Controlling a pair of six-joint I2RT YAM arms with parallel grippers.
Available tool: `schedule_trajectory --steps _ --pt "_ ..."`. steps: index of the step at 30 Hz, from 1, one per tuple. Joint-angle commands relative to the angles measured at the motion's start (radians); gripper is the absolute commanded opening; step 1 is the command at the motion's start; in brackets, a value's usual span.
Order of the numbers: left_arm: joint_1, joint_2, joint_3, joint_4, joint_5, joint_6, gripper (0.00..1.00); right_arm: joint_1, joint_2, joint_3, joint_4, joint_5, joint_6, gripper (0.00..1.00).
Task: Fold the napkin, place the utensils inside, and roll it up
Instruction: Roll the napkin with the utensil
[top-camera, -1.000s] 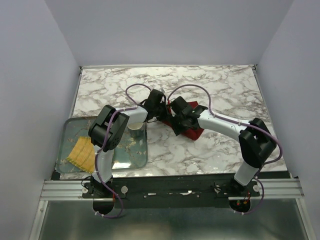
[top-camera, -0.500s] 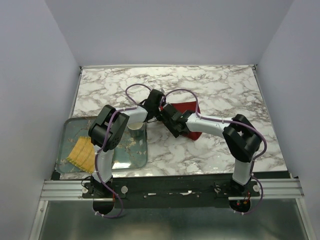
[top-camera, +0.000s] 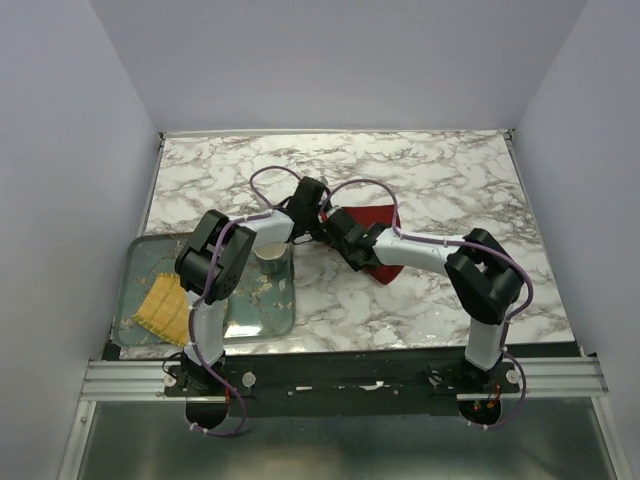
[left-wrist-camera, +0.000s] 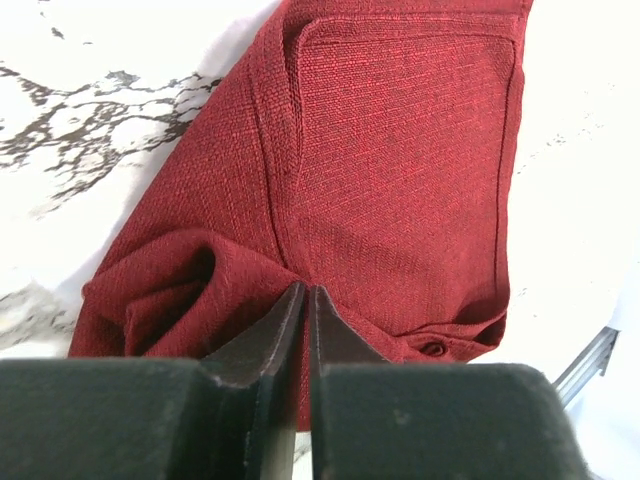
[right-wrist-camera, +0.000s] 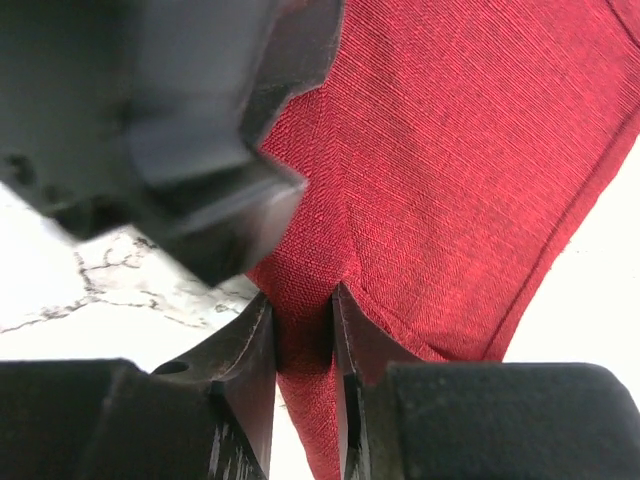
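Marble tabletop (top-camera: 440, 170) carries a tray (top-camera: 135, 262) with a yellow mat (top-camera: 165, 308) at your left. At centre lies the napkin (top-camera: 378, 214). Your left pincer (left-wrist-camera: 305, 295) is clamped on its bunched edge, and your right pincer (right-wrist-camera: 300, 305) on the neighbouring fold.

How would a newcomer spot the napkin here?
Start from the marble table and look near its middle. The napkin is the dark red cloth there. It is the only red thing in sight; the other fabric, a yellow ribbed mat, sits in the tray at the left.
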Motion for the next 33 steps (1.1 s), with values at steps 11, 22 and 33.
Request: schedule_trajectory --steps 11,22,33 --pt "0.015 -0.172 0.150 -0.264 -0.069 0.114 0.40 -0.240 -0.027 -0.067 0.051 -0.666 0.016 0.20" --pt "0.011 -0.178 0.099 -0.180 0.028 0.059 0.35 -0.472 0.151 -0.054 0.033 -1.156 0.044 0.23" --pt "-0.017 -0.072 0.075 -0.107 0.048 0.013 0.27 -0.539 0.246 -0.031 -0.004 -1.165 0.085 0.20"
